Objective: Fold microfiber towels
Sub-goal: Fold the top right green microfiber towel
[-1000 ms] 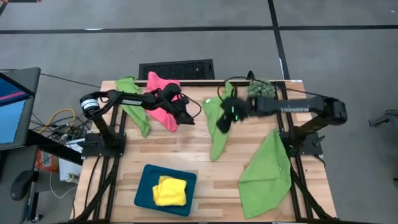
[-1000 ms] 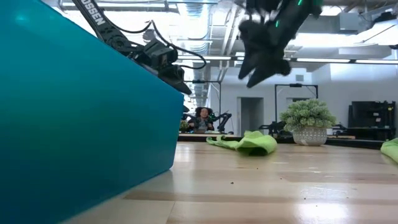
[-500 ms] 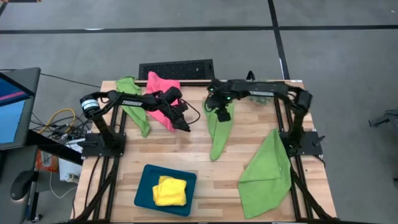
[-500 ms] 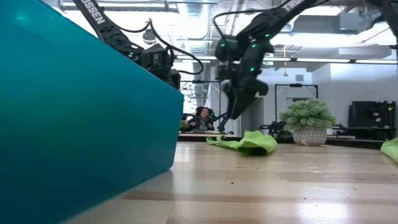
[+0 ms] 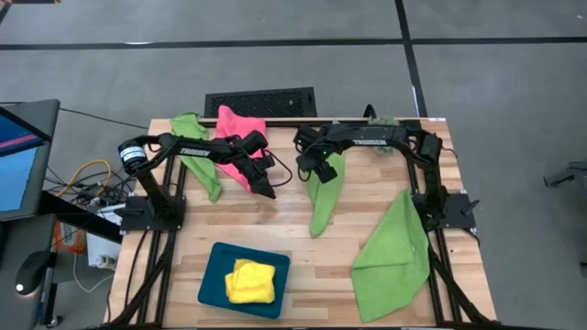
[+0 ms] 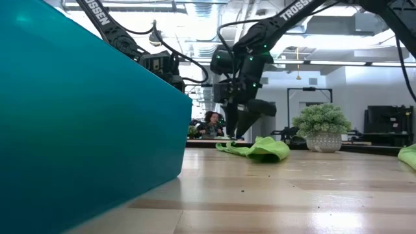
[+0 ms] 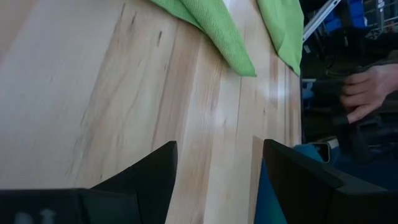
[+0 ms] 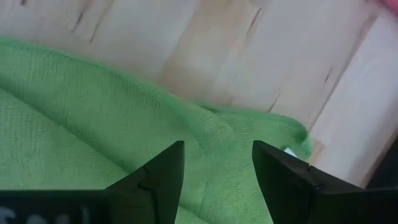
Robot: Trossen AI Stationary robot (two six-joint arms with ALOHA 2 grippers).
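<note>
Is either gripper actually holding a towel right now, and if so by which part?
Nothing is held. The right gripper hangs open just above the far corner of the crumpled lime green microfiber towel; the left gripper is open over bare wooden table.

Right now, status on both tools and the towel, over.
Right tool open, above the crumpled lime green microfiber towel at its far end. Left tool open, empty, over bare wooden table. Nothing in the way.

text: "TROSSEN" | on: left arm (image 5: 188, 144), right arm (image 5: 371, 141) | other text: none legible
</note>
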